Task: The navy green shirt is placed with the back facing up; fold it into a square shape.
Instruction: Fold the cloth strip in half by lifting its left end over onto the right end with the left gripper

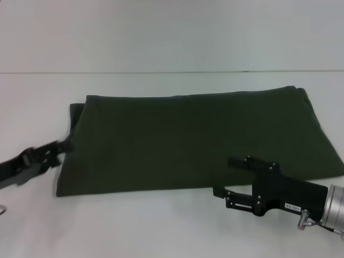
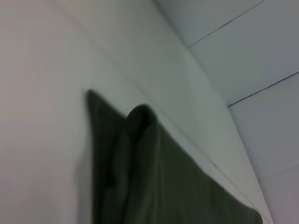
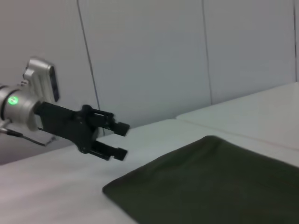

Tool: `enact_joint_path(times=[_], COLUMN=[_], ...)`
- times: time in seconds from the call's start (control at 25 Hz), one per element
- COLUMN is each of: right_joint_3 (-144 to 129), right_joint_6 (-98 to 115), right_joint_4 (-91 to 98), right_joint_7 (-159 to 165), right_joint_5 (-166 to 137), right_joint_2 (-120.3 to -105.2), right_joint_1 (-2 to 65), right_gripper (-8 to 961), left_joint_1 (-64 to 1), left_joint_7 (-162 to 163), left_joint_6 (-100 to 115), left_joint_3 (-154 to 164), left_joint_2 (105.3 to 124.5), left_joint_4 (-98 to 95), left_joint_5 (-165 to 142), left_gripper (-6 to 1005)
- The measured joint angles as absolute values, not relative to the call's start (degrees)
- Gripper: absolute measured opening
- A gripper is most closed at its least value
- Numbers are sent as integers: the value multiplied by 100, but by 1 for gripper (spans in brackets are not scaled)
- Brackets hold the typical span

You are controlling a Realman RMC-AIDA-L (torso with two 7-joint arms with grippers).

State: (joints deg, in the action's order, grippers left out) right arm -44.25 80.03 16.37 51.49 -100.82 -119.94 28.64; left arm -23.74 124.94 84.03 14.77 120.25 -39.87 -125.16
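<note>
Your navy green shirt (image 1: 193, 140) lies folded into a wide band across the middle of the white tabletop (image 1: 161, 226). At lower right, the right hand (image 1: 224, 176) sits spread apart over the shirt's near edge, holding nothing. The left hand (image 1: 64, 146) at the left edge looks parted too, right beside the cloth.

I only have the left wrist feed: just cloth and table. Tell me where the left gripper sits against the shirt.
Observer: The left gripper is beside the shirt's left edge, over the table.
Operator: Give me its jaws.
Observer: Open, with nothing between them, as the right wrist view shows.
Operator: Now report the right gripper.
Observer: The right gripper is at the shirt's near edge, jaws open, one over the cloth and one over the table.
</note>
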Motion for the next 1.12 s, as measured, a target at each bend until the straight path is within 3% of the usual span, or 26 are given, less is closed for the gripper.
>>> enact_joint_path(times=[0.36, 1.12], right_joint_3=[-4455, -4483], right_joint_6=[7970, 7845], right_joint_4=[1629, 1560], right_joint_7=[5174, 5186], right_joint_5=[-10101, -10075], right_joint_2=[-11981, -12005], right_joint_1=[2872, 2860], right_gripper=[852, 852], left_joint_1=[-2324, -2540], left_joint_7=[13379, 13977], left_joint_6=[9176, 8744], left_joint_3=[1077, 1121], left_joint_2=[11844, 11754], left_joint_4=[-4469, -3991], left_joint_5=[-13585, -13958], left_gripper=[745, 746])
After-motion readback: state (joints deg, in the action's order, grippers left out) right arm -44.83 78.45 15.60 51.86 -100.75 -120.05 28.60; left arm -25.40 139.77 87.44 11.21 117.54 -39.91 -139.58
